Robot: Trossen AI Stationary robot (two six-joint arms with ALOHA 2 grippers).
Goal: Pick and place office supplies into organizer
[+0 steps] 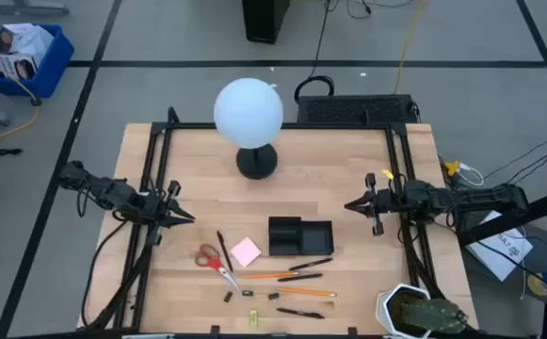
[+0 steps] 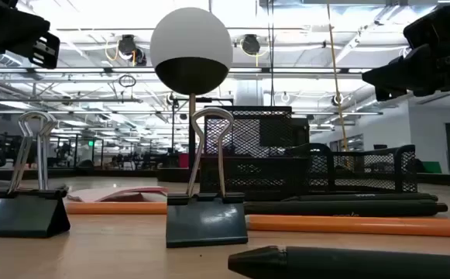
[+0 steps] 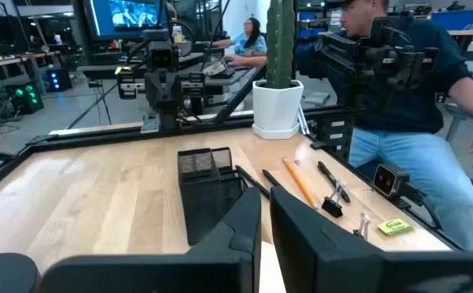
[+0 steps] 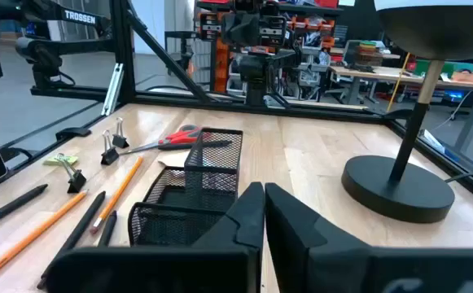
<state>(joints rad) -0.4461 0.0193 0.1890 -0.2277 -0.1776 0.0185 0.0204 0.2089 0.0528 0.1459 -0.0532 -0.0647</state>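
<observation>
While both arms hover apart, left gripper (image 1: 190, 217) and right gripper (image 1: 348, 204) sit pinched closed, holding nothing; low black mesh organizer tray (image 1: 300, 235) lies between their jaws.

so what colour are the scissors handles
Red. The scissors lie near the pink sticky-note pad; the handles show best in the high view.
</observation>
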